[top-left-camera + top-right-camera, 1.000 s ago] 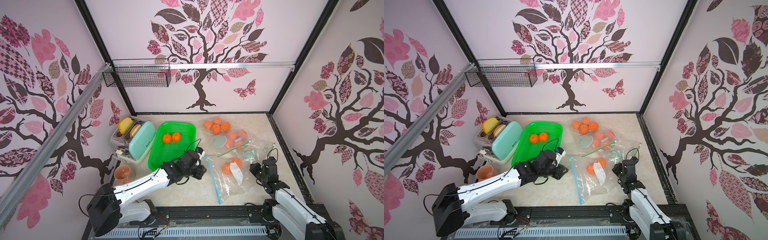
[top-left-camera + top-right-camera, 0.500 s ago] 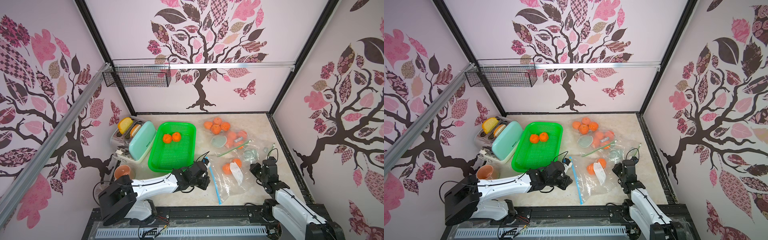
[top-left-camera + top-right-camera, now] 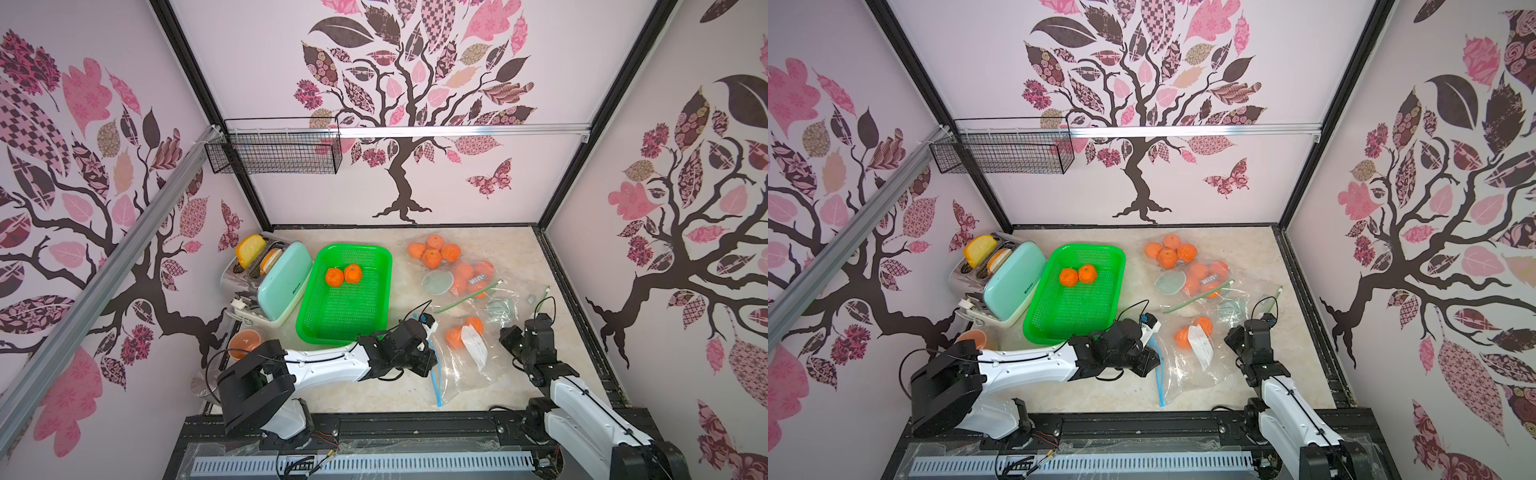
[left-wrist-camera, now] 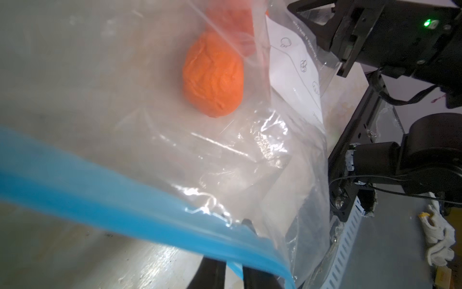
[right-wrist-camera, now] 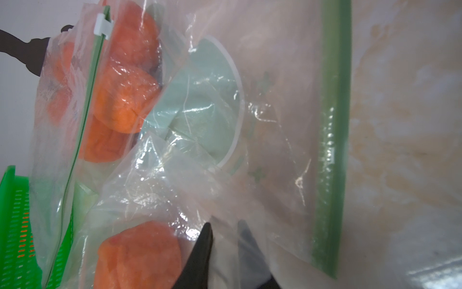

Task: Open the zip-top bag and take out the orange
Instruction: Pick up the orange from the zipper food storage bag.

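A clear zip-top bag (image 3: 471,370) with a blue zip strip (image 3: 434,376) lies near the table's front, seen in both top views. Inside it are two oranges (image 3: 455,337) and a white paper slip (image 3: 473,347). My left gripper (image 3: 430,360) sits at the blue strip (image 4: 125,200), slightly open, with the strip passing between the fingers (image 4: 213,262). An orange (image 4: 213,77) shows through the plastic beyond. My right gripper (image 3: 509,336) is at the bag's opposite edge. It (image 5: 225,225) is part open at the bag's plastic, one finger behind the film, beside an orange (image 5: 140,257).
A green basket (image 3: 376,253) holding two oranges stands behind the left arm, with a mint toaster (image 3: 282,286) to its left. Oranges in a second bag with a green zip (image 3: 471,295) lie at the back right. An orange cup (image 3: 245,340) stands front left.
My left arm has swung down from the basket's front edge toward the table front, and its gripper now sits on the bag's blue strip. The right arm has not moved.
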### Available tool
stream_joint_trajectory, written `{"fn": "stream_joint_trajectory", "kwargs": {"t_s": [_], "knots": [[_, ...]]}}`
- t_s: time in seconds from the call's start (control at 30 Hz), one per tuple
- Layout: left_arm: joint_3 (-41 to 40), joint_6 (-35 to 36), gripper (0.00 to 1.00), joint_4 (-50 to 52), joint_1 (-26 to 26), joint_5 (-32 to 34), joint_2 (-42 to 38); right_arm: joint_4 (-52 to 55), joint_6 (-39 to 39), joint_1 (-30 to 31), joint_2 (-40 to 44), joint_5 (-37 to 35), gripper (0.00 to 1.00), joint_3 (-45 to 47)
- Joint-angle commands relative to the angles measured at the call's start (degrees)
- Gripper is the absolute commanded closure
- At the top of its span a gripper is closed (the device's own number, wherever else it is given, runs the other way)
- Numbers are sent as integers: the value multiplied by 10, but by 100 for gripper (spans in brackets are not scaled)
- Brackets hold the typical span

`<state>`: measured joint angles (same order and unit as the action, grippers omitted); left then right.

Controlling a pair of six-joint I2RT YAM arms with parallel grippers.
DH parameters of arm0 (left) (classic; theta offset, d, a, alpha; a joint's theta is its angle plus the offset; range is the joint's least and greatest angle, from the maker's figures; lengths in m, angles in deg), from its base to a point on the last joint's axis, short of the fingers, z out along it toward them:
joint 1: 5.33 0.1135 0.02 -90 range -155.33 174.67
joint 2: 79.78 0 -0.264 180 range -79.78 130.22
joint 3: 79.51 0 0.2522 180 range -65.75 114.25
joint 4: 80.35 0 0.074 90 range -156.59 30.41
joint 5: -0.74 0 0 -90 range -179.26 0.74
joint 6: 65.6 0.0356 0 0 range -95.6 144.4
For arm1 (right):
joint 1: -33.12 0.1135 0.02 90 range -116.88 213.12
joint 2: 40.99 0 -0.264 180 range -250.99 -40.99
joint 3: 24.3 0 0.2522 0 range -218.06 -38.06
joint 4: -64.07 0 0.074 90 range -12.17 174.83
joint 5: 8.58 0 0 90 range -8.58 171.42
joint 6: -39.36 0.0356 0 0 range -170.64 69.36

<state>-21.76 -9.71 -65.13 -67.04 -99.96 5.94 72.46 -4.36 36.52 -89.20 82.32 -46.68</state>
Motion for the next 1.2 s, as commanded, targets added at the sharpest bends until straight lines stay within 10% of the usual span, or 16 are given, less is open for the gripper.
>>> {"fn": "stream_joint_trajectory", "kwargs": {"t_s": [0.0,0.47,0.7,1.17], "knots": [[17,9,79,-46,-4,-24,20,8,-8,-1,-2,0,78,-10],[82,105,38,-16,-3,65,157,23,-15,-1,0,2,68,-23],[72,101,39,-26,-3,69,170,106,-69,-1,35,-61,33,-91],[56,97,35,-35,5,68,163,191,-161,46,12,-82,33,-229]]}}
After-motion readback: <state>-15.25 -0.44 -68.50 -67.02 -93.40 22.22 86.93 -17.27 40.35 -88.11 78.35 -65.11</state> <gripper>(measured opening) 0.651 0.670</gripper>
